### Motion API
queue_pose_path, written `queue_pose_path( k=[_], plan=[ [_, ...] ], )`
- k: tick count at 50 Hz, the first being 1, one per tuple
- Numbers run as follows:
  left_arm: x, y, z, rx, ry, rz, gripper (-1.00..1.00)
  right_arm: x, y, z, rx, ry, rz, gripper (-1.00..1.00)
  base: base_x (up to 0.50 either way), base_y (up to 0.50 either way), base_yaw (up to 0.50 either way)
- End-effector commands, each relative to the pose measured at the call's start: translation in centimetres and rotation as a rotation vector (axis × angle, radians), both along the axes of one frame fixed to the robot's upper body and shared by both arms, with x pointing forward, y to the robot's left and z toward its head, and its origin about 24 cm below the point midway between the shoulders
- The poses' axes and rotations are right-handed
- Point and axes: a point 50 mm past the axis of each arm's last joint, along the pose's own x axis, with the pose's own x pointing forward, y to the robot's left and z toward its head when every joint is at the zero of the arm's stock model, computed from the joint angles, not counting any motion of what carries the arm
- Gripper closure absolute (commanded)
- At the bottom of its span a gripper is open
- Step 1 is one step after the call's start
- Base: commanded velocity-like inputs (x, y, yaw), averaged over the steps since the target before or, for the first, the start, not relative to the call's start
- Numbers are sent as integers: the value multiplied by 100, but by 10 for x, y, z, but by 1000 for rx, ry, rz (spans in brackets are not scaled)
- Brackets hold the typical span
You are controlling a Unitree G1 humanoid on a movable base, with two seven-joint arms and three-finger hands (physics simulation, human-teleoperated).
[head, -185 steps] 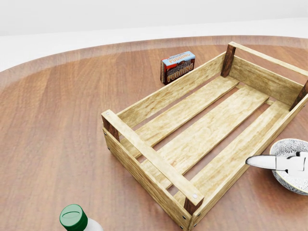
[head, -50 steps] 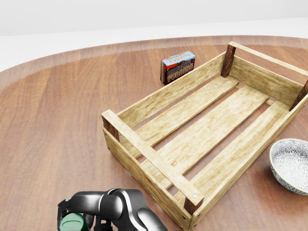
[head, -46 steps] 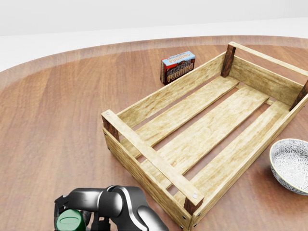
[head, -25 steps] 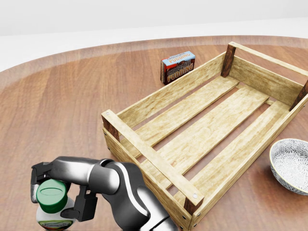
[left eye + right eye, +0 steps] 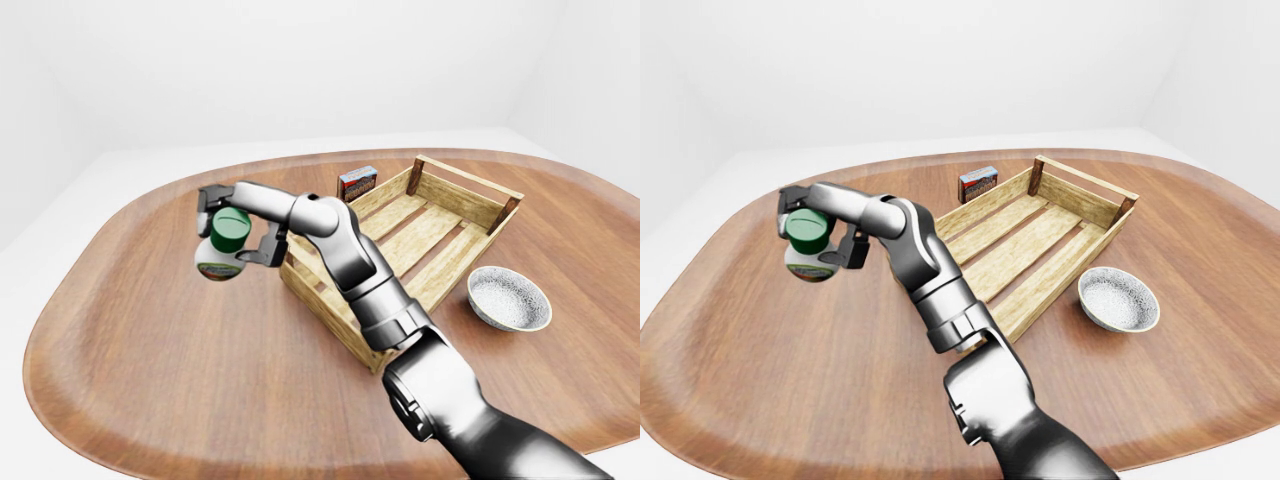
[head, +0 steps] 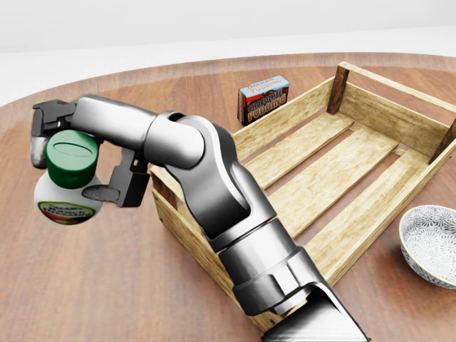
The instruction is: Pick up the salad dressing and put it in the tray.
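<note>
Now my right fingers (image 6: 107,191) clamp the dressing (image 6: 68,182) just under its green cap, holding it clear above the worktop (image 6: 85,285), left of the tray (image 6: 370,214). My left hand is out of sight. Held that high up, the bottle could swing or slip, and carried low it would clip the tray's near wall. Inside, the slats lie bare; pudding box (image 6: 263,98) and bowl (image 6: 431,244) stand outside.

Worktop (image 6: 107,285) finished in smooth, satiny wood. Tray (image 6: 370,178) built from pale rough planks. Arm (image 6: 206,178) rendered as glossy grey metal. Bowl (image 6: 431,242) glazed.
</note>
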Motion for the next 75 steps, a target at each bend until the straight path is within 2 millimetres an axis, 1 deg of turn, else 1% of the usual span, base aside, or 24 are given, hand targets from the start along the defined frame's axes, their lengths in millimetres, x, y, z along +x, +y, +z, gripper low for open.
queue_pose_path(
  k=[1, 2, 3, 4, 8, 10, 13, 14, 19, 20, 22, 24, 28, 32, 33, 34, 41, 49, 53, 56, 59, 61, 66, 75],
  plan=[
    [-5, -8, 12, 52, -35, -3, -100, 29, -36, 53, 56, -52, -81, 100, 0, 0, 0],
    [-9, -10, 20, 43, -90, -3, -100, 31, -40, 56, 58, -55, -91, 100, 0, 0, 0],
    [-9, -11, 20, 54, -82, -6, -100, 33, -43, 59, 59, -54, -100, 100, 0, 0, 0],
    [-5, -6, 11, 39, -39, -1, -100, 39, -51, 62, 54, -51, -127, 100, 0, 0, 0],
    [-3, -2, 3, 34, 2, 5, -100, 55, -79, 67, 47, -12, -214, 100, 0, 0, 0],
    [-2, -3, 4, 41, 4, 5, -100, 63, -97, 65, 37, 10, -267, 100, 0, 0, 0],
    [-2, -4, 4, 44, 2, 6, -100, 70, -117, 59, 21, 39, -327, 100, 0, 0, 0],
    [-2, -5, 4, 48, 1, 5, -100, 74, -130, 51, 0, 57, -370, 100, 0, 0, 0],
    [-1, -7, 6, 54, -3, 4, -100, 81, -166, 46, 10, 81, -480, 100, 0, 0, 0],
    [-1, -8, 6, 56, -6, 3, -100, 82, -177, 45, 18, 88, -512, 100, 0, 0, 0],
    [-1, -8, 6, 57, -7, 4, -100, 83, -188, 43, 23, 95, -546, 100, 0, 0, 0],
    [-2, -8, 6, 58, -7, 5, -100, 85, -203, 36, 30, 120, -598, 100, 0, 0, 0],
    [-1, -8, 7, 58, -10, 5, -100, 86, -224, 18, 32, 171, -674, 100, 0, 0, 0],
    [-1, -8, 7, 58, -9, 5, -100, 86, -231, 13, 43, 185, -701, 100, 0, 0, 0],
    [-2, -8, 7, 60, -12, 6, -100, 85, -248, -1, 57, 225, -769, 100, 0, 0, 0],
    [-1, -9, 7, 59, -10, 5, -100, 85, -256, -8, 66, 247, -809, 100, 0, 0, 0],
    [0, -9, 7, 59, -8, 5, -100, 76, -292, -44, 108, 338, -977, 100, 0, 0, 0],
    [2, -9, 5, 58, 2, 3, -100, 68, -305, -75, 121, 392, -1085, 100, 0, 0, 0],
    [2, -10, 5, 60, 2, 1, -100, 64, -300, -95, 83, 418, -1111, 100, 0, 0, 0],
    [2, -9, 5, 59, 2, 4, -100, 63, -292, -105, 58, 429, -1109, 100, 0, 0, 0],
    [2, -9, 4, 59, 5, 5, -100, 66, -284, -104, 42, 421, -1091, 100, 0, 0, 0],
    [3, -9, 2, 55, 15, 4, -100, 65, -278, -109, -14, 424, -1067, 100, 0, 0, 0],
    [3, -6, 0, 52, 26, 10, -100, 67, -266, -111, -30, 421, -1044, 100, 0, 0, 0],
    [5, -5, -3, 45, 42, 11, -100, 66, -257, -119, -107, 413, -1023, 100, 0, 0, 0]
  ],
)
